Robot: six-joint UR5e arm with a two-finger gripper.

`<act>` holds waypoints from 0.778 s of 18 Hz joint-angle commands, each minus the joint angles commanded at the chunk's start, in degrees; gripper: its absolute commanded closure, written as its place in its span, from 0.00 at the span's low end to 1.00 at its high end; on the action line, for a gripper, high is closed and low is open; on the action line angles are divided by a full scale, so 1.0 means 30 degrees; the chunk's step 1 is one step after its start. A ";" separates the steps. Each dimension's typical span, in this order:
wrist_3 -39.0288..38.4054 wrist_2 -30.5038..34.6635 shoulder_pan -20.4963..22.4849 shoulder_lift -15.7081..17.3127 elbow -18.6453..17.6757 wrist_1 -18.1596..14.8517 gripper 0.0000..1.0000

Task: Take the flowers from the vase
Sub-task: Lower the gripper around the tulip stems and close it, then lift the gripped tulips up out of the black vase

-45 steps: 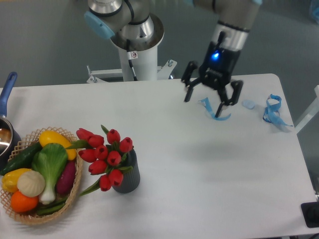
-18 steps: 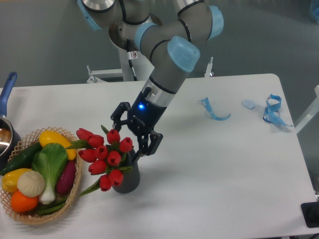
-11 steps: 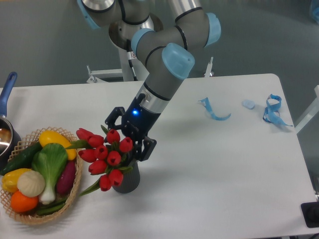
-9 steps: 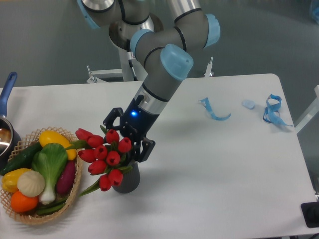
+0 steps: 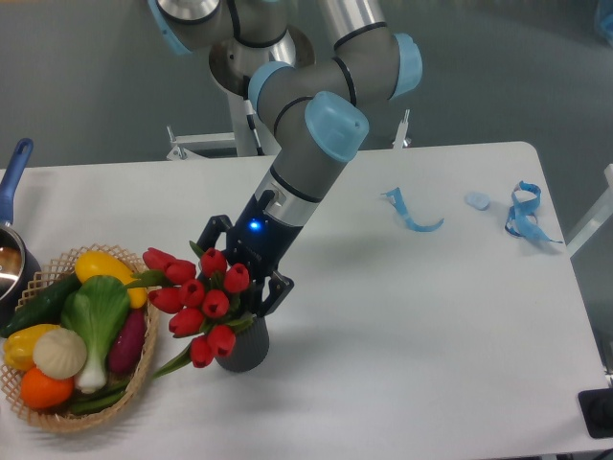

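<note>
The flowers, a bunch of red tulip buds with green leaves, stand in the vase, a short dark grey ribbed pot near the table's front left. The bunch leans left toward the basket. My gripper is open and sits low over the back right of the bunch. One finger is behind the buds and the other finger is to their right, just above the vase rim. The buds between the fingers hide whether the pads touch the stems.
A wicker basket of vegetables sits right beside the vase on the left. A blue-handled saucepan is at the far left edge. Blue ribbon scraps lie at the back right. The arm's base stands behind the table.
The arm swung from the back right of the table over to the flowers. In the last second the gripper has come down and left around the bunch, still open, nudging the buds slightly.
</note>
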 joint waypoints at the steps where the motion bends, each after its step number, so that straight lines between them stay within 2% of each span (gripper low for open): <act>1: 0.0001 0.0029 0.0000 -0.0029 0.0029 0.0000 0.52; 9: -0.0028 -0.0642 0.0175 0.0029 0.0117 0.0000 0.63; 14: -0.0262 -0.1697 0.0410 0.0321 0.0234 -0.0029 0.64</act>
